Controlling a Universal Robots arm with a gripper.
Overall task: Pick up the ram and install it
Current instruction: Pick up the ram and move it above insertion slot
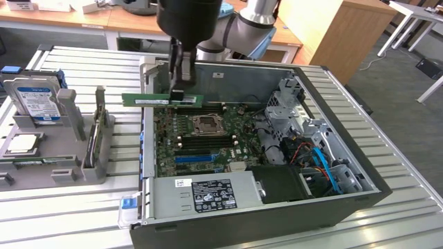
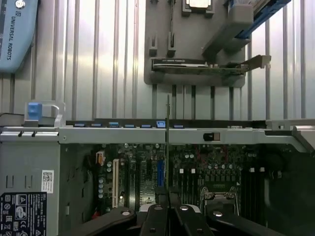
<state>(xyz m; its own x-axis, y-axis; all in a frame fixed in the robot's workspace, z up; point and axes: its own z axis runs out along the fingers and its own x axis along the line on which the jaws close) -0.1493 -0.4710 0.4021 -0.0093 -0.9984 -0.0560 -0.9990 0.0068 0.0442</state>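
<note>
The ram [image 1: 161, 99] is a long green stick that hangs level in the air over the far left part of the open computer case [image 1: 360, 179]. My gripper [image 1: 181, 96] is shut on it near one end, coming straight down from above. Below lies the green motherboard [image 1: 201, 142], with its black memory slots [image 1: 207, 139] beside the processor socket [image 1: 207, 124]. In the wrist view the ram [image 2: 168, 142] appears edge-on as a thin line rising from between my fingertips [image 2: 168, 204], above the motherboard [image 2: 147, 172].
On the exterior view's left, a grey holder [image 1: 66, 174] carries a blue-labelled hard drive [image 1: 36, 102], a square silver processor [image 1: 22, 143] and an upright card [image 1: 97, 132]. The power supply [image 1: 207, 193] fills the case's near end. Drive cages and cables [image 1: 312, 150] line its right side.
</note>
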